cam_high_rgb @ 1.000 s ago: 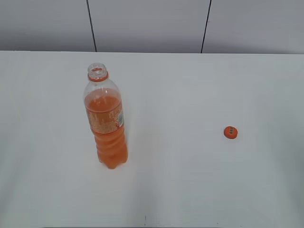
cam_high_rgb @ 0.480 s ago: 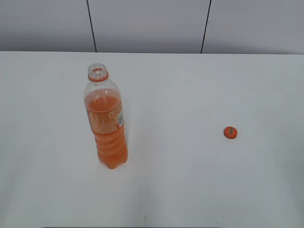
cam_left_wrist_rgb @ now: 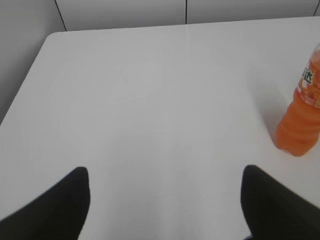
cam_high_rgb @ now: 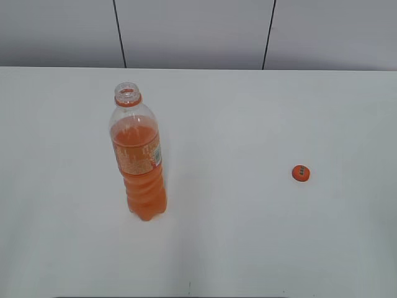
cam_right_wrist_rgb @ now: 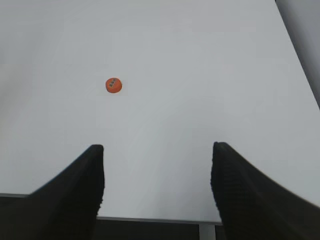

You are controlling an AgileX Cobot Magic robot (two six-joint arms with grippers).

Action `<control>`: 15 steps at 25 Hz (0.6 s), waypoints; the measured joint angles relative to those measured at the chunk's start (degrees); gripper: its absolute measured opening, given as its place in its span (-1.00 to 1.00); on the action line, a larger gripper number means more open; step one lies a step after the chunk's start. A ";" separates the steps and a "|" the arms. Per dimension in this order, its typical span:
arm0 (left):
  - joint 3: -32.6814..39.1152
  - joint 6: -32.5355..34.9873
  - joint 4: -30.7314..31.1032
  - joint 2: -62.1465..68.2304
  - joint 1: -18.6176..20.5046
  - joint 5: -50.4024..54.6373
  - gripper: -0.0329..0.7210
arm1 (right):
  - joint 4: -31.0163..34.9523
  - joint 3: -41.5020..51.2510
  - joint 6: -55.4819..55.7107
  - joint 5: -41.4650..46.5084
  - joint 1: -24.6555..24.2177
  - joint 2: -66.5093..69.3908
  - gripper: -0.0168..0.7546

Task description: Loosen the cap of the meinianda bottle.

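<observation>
Although asked only to loosen the cap (cam_high_rgb: 300,173), finds it already off and lying flat, marked top upward, on the right of the table (cam_high_rgb: 248,112), well apart from the meinianda bottle (cam_high_rgb: 139,161). Finds that bottle upright on its ribbed base at the left, neck bare down to the orange ring, drink reaching about to the shoulder. Judges the task done, or past done: no thread engaged, nothing to twist. Reads the placing as a clean parting of the two: upright so as not to spill through the open mouth, and laid far enough aside to be in no reach's way. Shows the left gripper (cam_left_wrist_rgb: 167,210) well above bare table, jaws spread wide, clasping nothing, with the bottle's lower body off to its right at the frame's edge. Shows the right gripper (cam_right_wrist_rgb: 157,165) likewise gaping and empty above the table's near edge, with the cap ahead and slightly right of its left finger, untouched. Has neither arm in the exterior view. Offers a smooth, matt white tabletop, with a soft shadow beside the bottle and a rounded far-left corner in the left wrist view. Backs onto a pale grey panelled wall (cam_high_rgb: 186,31) cut by thin dark vertical seams (cam_high_rgb: 120,34).
</observation>
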 joint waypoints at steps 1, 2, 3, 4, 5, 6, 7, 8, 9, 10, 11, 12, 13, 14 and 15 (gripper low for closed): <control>0.00 0.00 0.00 -0.05 0.00 0.00 0.58 | 0.00 0.00 -0.05 0.07 0.00 -1.51 0.34; 0.00 0.00 0.00 -0.05 0.00 0.00 0.58 | 0.00 0.00 -0.11 0.07 0.00 -2.20 0.34; 0.04 0.00 0.00 -0.05 0.00 0.00 0.58 | 0.00 0.08 -0.22 0.07 0.00 -2.28 0.34; 0.04 0.00 -0.12 -0.05 0.00 -0.05 0.58 | 0.00 0.08 -0.29 0.07 0.00 -2.33 0.34; 0.04 0.00 -0.11 -0.05 0.00 -0.05 0.58 | 0.00 0.12 -0.45 0.07 0.00 -2.33 0.34; 0.04 0.00 -0.06 -0.05 0.00 -0.05 0.58 | 0.00 0.12 -0.46 0.07 0.00 -2.33 0.34; 0.04 0.00 -0.11 -0.05 0.00 -0.05 0.58 | 0.00 0.12 -0.46 0.07 0.00 -2.33 0.34; 0.04 0.00 -0.11 -0.05 0.00 -0.05 0.58 | 0.00 0.14 -0.46 0.07 0.00 -2.33 0.34; 0.04 0.00 -0.11 -0.05 0.00 -0.05 0.58 | 0.00 0.14 -0.50 0.07 0.00 -2.33 0.34; 0.04 0.00 -0.11 -0.05 0.00 -0.05 0.58 | 0.00 0.14 -0.50 0.07 0.00 -2.33 0.34; 0.04 0.00 -0.11 -0.05 0.00 -0.05 0.58 | 0.00 0.14 -0.50 0.07 0.00 -2.33 0.34; 0.04 0.00 -0.11 -0.05 0.00 -0.05 0.58 | 0.00 0.14 -0.50 0.07 0.00 -2.33 0.34; 0.04 0.00 -0.11 -0.05 0.00 -0.05 0.58 | 0.00 0.14 -0.50 0.07 0.00 -2.33 0.34; 0.04 0.00 -0.11 -0.05 0.00 -0.05 0.58 | 0.00 0.14 -0.50 0.07 0.00 -2.33 0.34; 0.04 0.00 -0.11 -0.05 0.00 -0.05 0.58 | 0.00 0.14 -0.50 0.07 0.00 -2.33 0.34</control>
